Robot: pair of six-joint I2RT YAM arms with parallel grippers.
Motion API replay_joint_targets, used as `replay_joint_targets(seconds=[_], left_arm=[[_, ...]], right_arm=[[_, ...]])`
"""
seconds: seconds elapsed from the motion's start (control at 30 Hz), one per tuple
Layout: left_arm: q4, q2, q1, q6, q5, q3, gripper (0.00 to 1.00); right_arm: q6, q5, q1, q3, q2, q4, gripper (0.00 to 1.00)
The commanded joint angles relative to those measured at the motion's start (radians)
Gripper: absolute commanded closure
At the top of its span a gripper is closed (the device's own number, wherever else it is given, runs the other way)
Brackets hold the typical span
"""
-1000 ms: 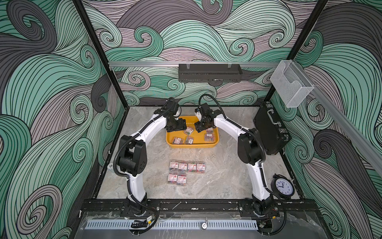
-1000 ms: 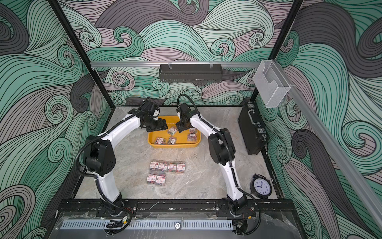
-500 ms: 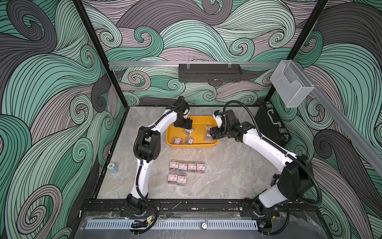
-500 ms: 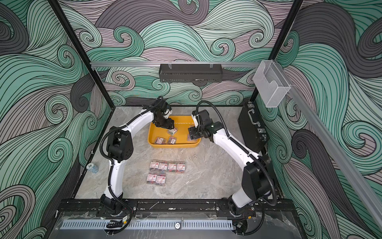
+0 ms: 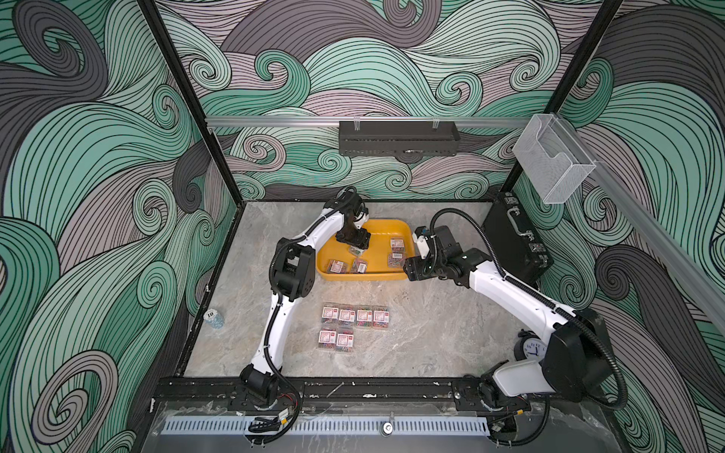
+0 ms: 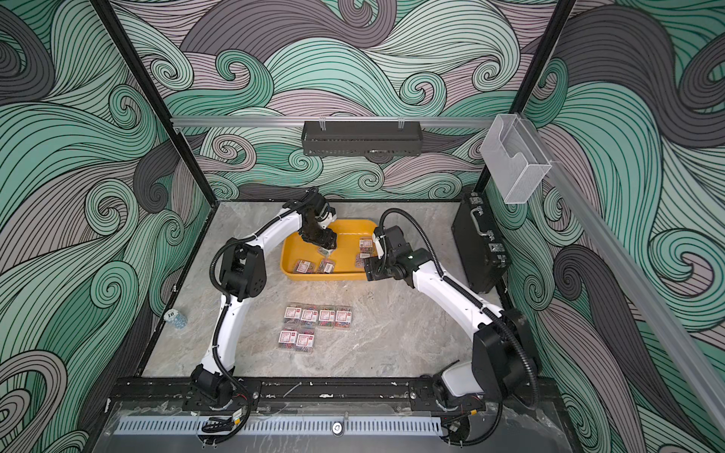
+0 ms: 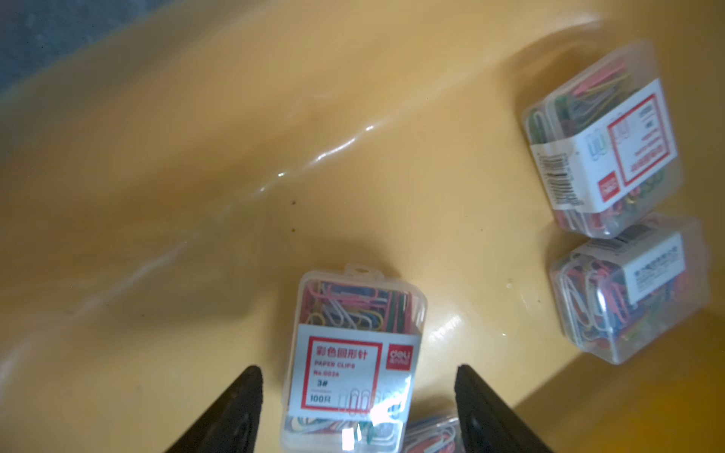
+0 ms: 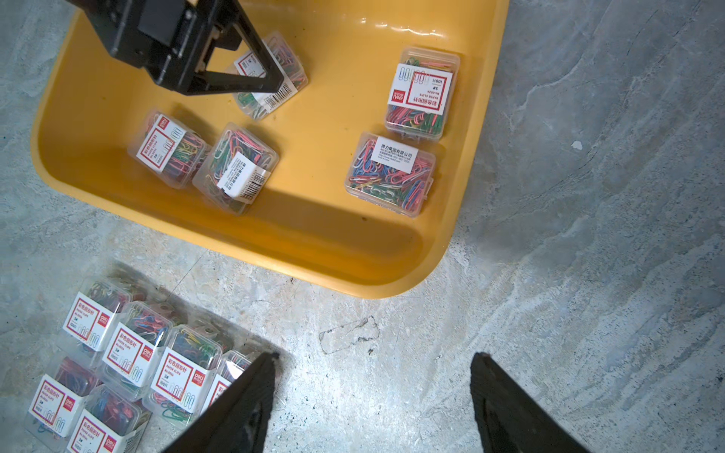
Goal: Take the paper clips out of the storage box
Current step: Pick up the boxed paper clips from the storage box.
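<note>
Now my left gripper [image 7: 357,368] is down inside the shallow rectangular yellow plastic storage tray [image 5: 361,277]. Its jaws are spread and released, one finger on each side of a small clear plastic box of multicoloured paper clips [image 7: 353,313] with a white-and-red label. A gap shows on both sides, so nothing is clamped, and the box lies on the tray floor.

Four more boxes share the tray. One pair of boxes [image 8: 235,168] sits pressed close together near the front wall. A second pair [image 8: 421,94] lies toward the right end, one just beside the other.

Over to my right gripper [image 8: 375,355]: it hangs above the grey marbled tabletop [image 8: 588,235] just off the tray's near right corner, jaws wide apart and holding nothing.

Out on the table in front of the tray, six boxes [image 5: 355,315] lie label-up, a row of four with two more tucked against it on the side nearer my base. A black briefcase [image 5: 518,243] stands by the right wall.
</note>
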Motion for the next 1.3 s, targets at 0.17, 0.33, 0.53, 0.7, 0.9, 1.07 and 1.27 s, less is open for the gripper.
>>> replay_joint_targets(seconds=[0.17, 0.33, 0.53, 0.7, 0.9, 1.07, 1.27], left_arm=[[-0.045, 0.042, -0.019, 0.015, -0.051, 0.045, 0.26], [-0.047, 0.046, -0.027, 0.010, -0.073, 0.044, 0.30], [-0.051, 0.049, -0.036, 0.006, -0.094, 0.044, 0.36], [-0.051, 0.042, -0.041, -0.002, -0.120, 0.045, 0.41], [-0.053, 0.025, -0.047, -0.006, -0.140, 0.044, 0.44], [-0.049, -0.006, -0.049, -0.029, -0.154, 0.036, 0.45], [-0.046, -0.067, -0.049, -0.054, -0.164, 0.024, 0.45]], right_arm=[[0.015, -0.002, -0.003, 0.001, -0.036, -0.003, 0.21], [0.018, -0.008, -0.002, 0.000, -0.029, -0.002, 0.21], [0.015, -0.005, -0.002, -0.001, -0.034, -0.007, 0.21], [0.011, 0.001, -0.002, -0.005, -0.038, -0.007, 0.21], [0.011, 0.004, -0.002, -0.009, -0.034, -0.008, 0.21], [0.010, 0.011, -0.002, -0.009, -0.036, -0.008, 0.21], [0.012, 0.022, -0.002, -0.013, -0.037, -0.008, 0.22]])
